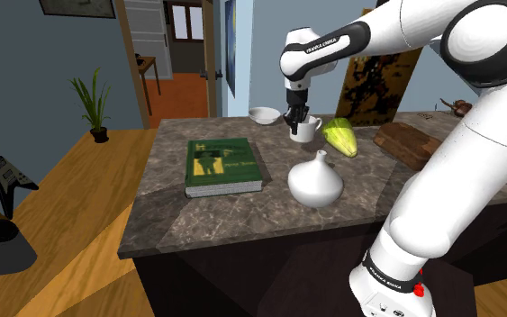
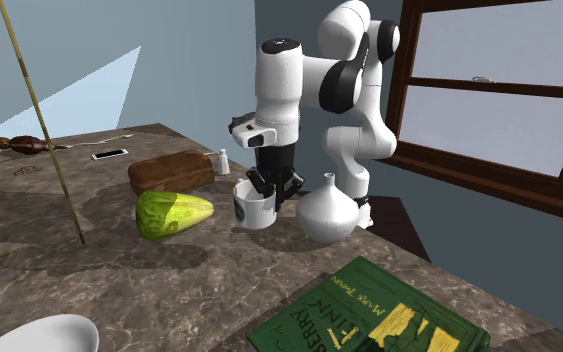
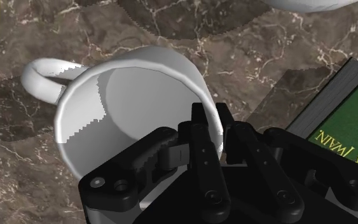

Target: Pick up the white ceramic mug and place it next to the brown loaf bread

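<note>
The white mug (image 1: 306,131) stands upright on the dark marble counter (image 1: 206,212), between a white bowl and a yellow-green vegetable. My black gripper (image 1: 294,116) comes straight down onto its rim. In the wrist view one finger (image 3: 199,130) is inside the mug (image 3: 120,102) and the other is outside, clasping the wall opposite the handle. The second exterior view shows the gripper (image 2: 272,186) on the mug (image 2: 254,207), whose base rests on the counter. The brown loaf (image 2: 170,172) lies beyond the vegetable (image 2: 173,213) from the mug; in the shoulder view the loaf (image 1: 409,143) sits at the right.
A white round vase (image 1: 315,180) stands close to the mug on the near side. A green book (image 1: 221,165) lies at the shoulder view's left, a white bowl (image 1: 264,114) behind the mug. A small shaker (image 2: 223,161) and a phone (image 2: 109,153) lie near the loaf.
</note>
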### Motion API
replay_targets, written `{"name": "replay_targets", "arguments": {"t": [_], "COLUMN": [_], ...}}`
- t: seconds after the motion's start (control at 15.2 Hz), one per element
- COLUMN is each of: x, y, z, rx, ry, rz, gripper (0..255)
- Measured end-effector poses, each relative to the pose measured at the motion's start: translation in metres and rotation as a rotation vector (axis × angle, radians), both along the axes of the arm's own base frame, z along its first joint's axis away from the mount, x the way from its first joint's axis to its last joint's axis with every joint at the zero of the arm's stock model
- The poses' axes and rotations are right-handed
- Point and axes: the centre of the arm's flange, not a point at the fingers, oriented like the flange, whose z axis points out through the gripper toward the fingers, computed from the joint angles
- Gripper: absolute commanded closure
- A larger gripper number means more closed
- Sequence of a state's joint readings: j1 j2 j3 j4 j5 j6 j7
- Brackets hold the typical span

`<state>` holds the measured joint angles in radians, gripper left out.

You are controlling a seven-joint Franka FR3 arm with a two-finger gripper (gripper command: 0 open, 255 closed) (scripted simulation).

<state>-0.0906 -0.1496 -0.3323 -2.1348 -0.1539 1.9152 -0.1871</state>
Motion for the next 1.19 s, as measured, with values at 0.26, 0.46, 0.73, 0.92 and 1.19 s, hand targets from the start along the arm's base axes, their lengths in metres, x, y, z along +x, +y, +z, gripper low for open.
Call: {"name": "replay_targets", "arguments": {"t": [0.26, 0.46, 0.73, 0.92, 1.19], "x": [0.0, 0.0, -0.001, -0.001, -0.037], "y": [0.0, -0.001, -0.001, 0.0, -0.02], "z": [0.021, 0.037, 0.059, 0.072, 0.074], "rx": [0.0, 0.0, 0.0, 0.0, 0.0], "ry": [0.0, 0.0, 0.0, 0.0, 0.0], "rz": [0.0, 0.0, 0.0, 0.0, -0.001], "gripper": [255, 255, 255, 255, 255]}}
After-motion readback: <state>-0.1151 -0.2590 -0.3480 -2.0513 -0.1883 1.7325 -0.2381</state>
